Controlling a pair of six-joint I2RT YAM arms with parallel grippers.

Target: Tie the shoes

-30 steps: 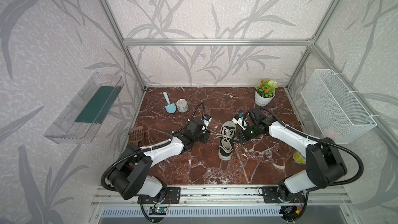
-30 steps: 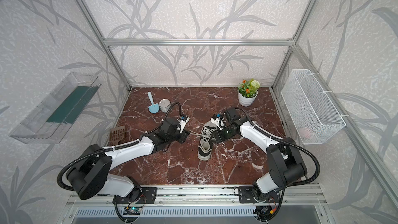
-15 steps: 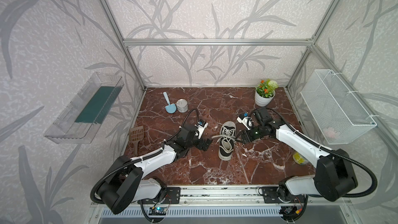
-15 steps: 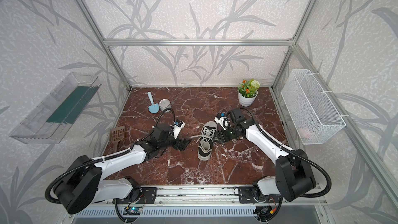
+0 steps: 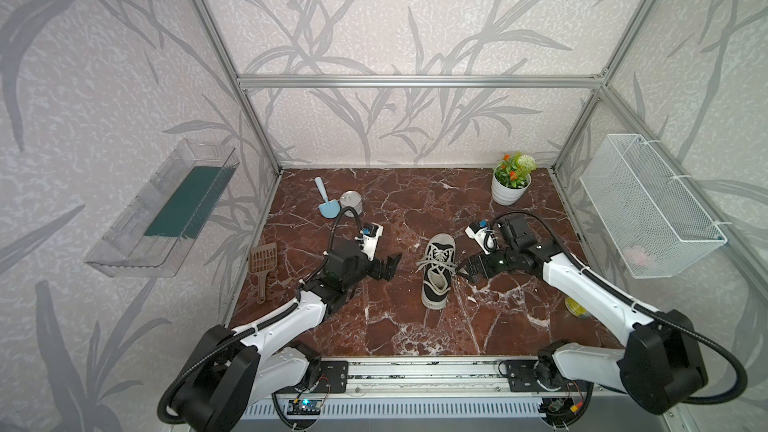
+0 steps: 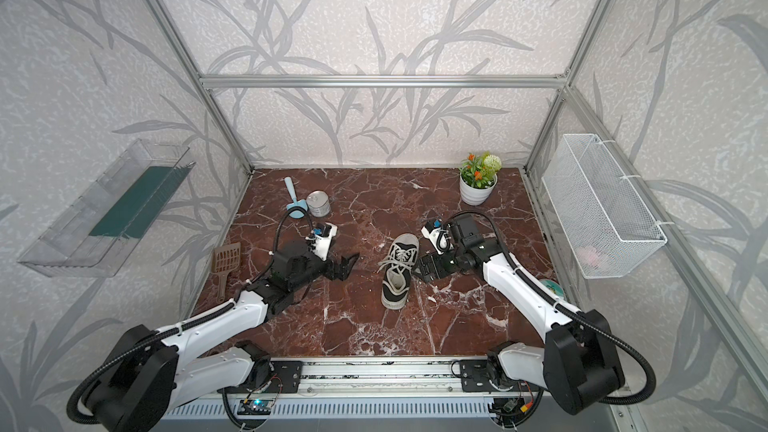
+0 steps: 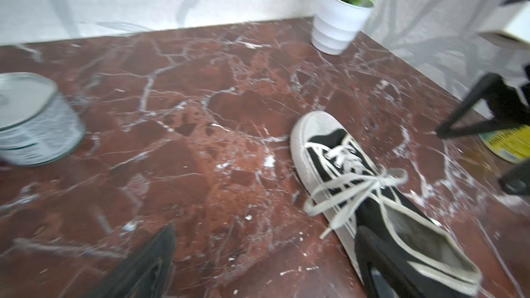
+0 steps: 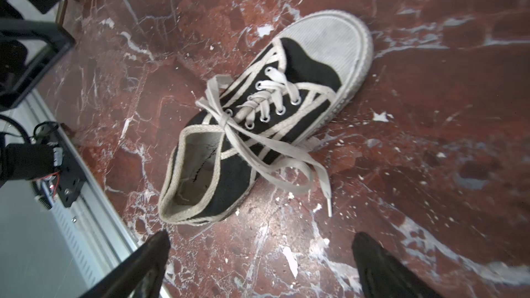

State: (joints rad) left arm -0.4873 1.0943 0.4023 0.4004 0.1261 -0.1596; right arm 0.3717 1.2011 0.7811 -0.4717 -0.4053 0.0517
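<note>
Marble tabletop (image 5: pixel 399 209) bears sneaker (image 5: pixel 437 270), tin (image 5: pixel 352 202), blue scoop (image 5: pixel 327 205), slotted scoop (image 5: pixel 262 265), plant (image 5: pixel 508 193).

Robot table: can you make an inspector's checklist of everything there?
Surface: red-brown marble tabletop with white veins.
Job's things: one black sneaker on its sole, mid-table; white laces in a loose bow.
Clutter: tin can, blue scoop, brown slotted scoop, potted plant, yellow-labelled container partly hidden by the right arm.
Grippers: left gripper open, empty, apart from the sneaker; right gripper open, empty, close beside it.
Cables: a black cable loops over each wrist, clear of the laces.
Surroundings: wire basket on one wall, clear tray on the opposite wall.
</note>
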